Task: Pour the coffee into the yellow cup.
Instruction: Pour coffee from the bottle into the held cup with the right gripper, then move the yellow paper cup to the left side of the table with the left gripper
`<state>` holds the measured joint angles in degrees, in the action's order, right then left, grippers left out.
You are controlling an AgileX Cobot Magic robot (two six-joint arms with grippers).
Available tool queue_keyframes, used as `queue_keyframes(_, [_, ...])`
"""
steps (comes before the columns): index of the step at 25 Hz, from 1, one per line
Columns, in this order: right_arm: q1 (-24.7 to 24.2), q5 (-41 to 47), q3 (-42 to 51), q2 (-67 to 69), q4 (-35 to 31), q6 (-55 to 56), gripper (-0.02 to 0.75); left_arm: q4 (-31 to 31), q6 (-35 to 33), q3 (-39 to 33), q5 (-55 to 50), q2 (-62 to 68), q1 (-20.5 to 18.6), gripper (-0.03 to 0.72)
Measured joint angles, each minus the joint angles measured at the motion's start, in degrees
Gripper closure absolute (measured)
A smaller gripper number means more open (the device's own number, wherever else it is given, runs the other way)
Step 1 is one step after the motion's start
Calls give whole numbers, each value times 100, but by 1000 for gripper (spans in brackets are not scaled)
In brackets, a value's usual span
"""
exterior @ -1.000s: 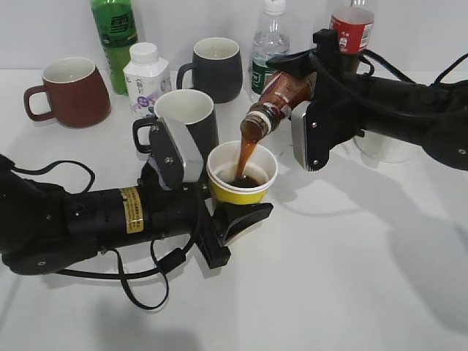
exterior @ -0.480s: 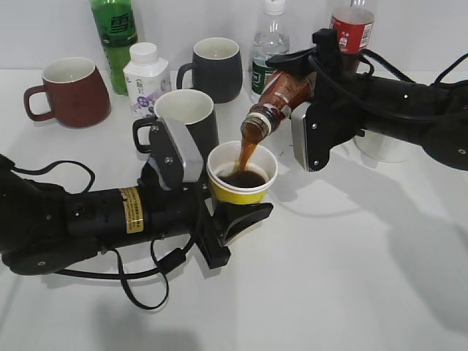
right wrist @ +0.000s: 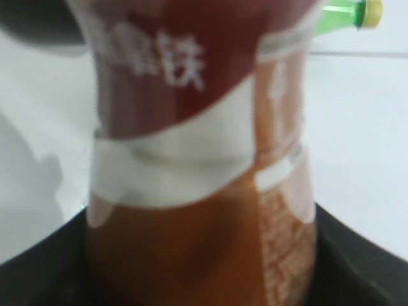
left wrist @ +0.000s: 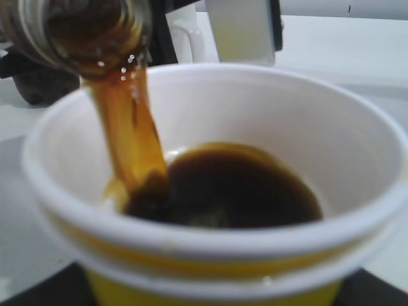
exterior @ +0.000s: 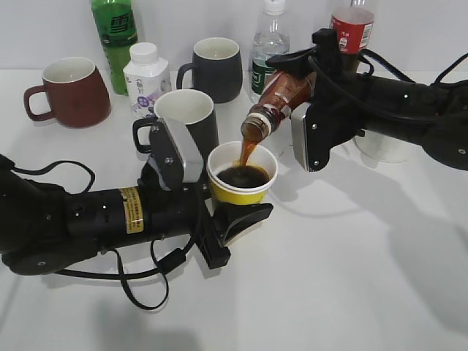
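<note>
Exterior view: coffee bottle (exterior: 276, 101) tilted, mouth down-left over yellow cup (exterior: 242, 175).

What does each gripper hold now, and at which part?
The right gripper holds the coffee bottle by its labelled body. The left gripper holds the yellow cup around its lower wall.

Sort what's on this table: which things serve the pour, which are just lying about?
In use: brown curvy coffee bottle, right claw, small yellow paper cup, left claw.

Idle: dark red mug, two black mugs, green bottle, small white bottle.
</note>
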<state>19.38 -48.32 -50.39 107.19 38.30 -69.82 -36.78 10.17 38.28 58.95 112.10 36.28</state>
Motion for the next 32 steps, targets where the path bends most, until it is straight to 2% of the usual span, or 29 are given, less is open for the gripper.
queue_keyframes(6, [0, -6, 0, 0, -5, 75, 237, -17, 0, 0, 0, 0, 0, 270])
queue_keyframes(16, [87, 5, 0, 0, 0, 1545, 237, 254, 0, -76, 246, 0, -37, 270])
queue_keyframes(24, [321, 67, 0, 0, -5, 3950, 237, 937, 0, -687, 742, -358, -144, 270])
queue_keyframes(32, [325, 119, 0, 0, -770, 5989, 237, 1034, 0, -1480, 886, -927, -826, 270])
